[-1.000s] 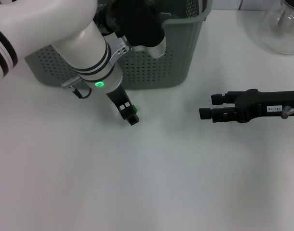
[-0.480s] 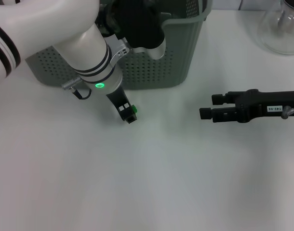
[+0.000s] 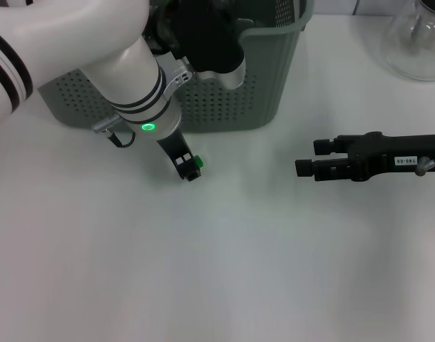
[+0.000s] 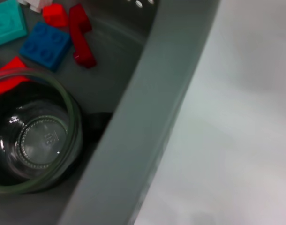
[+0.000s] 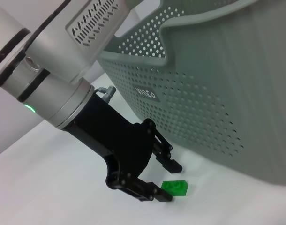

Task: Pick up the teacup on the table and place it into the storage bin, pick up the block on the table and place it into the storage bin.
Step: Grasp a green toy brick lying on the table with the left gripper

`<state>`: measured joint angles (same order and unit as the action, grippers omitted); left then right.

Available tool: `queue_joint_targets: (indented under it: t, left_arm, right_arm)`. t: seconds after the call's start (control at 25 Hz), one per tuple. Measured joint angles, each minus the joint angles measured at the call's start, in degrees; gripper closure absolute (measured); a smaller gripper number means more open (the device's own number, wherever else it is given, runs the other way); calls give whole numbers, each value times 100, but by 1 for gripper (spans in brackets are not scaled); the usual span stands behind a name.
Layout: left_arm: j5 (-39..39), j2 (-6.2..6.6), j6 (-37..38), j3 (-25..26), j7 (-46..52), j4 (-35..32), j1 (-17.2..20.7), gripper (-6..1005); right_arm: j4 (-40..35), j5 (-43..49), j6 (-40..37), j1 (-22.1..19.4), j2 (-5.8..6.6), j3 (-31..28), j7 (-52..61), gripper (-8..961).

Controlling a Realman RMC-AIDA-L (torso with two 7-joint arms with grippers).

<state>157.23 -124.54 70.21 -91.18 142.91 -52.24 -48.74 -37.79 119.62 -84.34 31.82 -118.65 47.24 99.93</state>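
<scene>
A small green block (image 3: pixel 197 161) lies on the white table just in front of the grey-green storage bin (image 3: pixel 232 100). My left gripper (image 3: pixel 191 169) is down at the table, part open. In the right wrist view its fingers (image 5: pixel 169 182) stand either side of the block (image 5: pixel 176 187), which sits at their tips. A glass teacup (image 4: pixel 35 140) rests inside the bin (image 4: pixel 147 117); in the head view my left arm hides it. My right gripper (image 3: pixel 311 157) is open and empty, hovering over the table at the right.
Red (image 4: pixel 79 33), blue (image 4: pixel 44 43) and teal (image 4: pixel 9 22) bricks lie in the bin beside the teacup. A clear glass vessel (image 3: pixel 421 39) stands at the far right corner. The bin's perforated wall (image 5: pixel 218 93) rises close behind the block.
My left gripper has closed part way. The right arm has not moved.
</scene>
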Motion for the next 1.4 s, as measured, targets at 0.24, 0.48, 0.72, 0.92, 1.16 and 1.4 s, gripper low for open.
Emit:
queue_joint_targets:
  t: [0.24, 0.48, 0.72, 0.92, 1.16, 1.4]
  left_arm:
    - [0, 0, -14, -11, 0, 36, -28, 631]
    - [0, 0, -22, -73, 0, 141, -75, 662]
    - [0, -6, -37, -135, 0, 190, -105, 678]
    - [0, -8, -49, -137, 4, 197, -133, 693]
    - [32, -4, -59, -137, 83, 198, -166, 712]
    - [40, 0, 74, -124, 98, 83, -170, 777]
  right_arm:
    - [0, 0, 0, 10, 0, 5, 0, 97]
    - [0, 0, -7, 43, -9, 13, 0, 97]
    - [0, 0, -8, 55, -2, 64, 0, 96]
    - [0, 0, -3, 60, 3, 63, 0, 97]
    - [0, 0, -2, 61, 18, 40, 0, 97]
    - [0, 0, -2, 61, 17, 32, 0, 96]
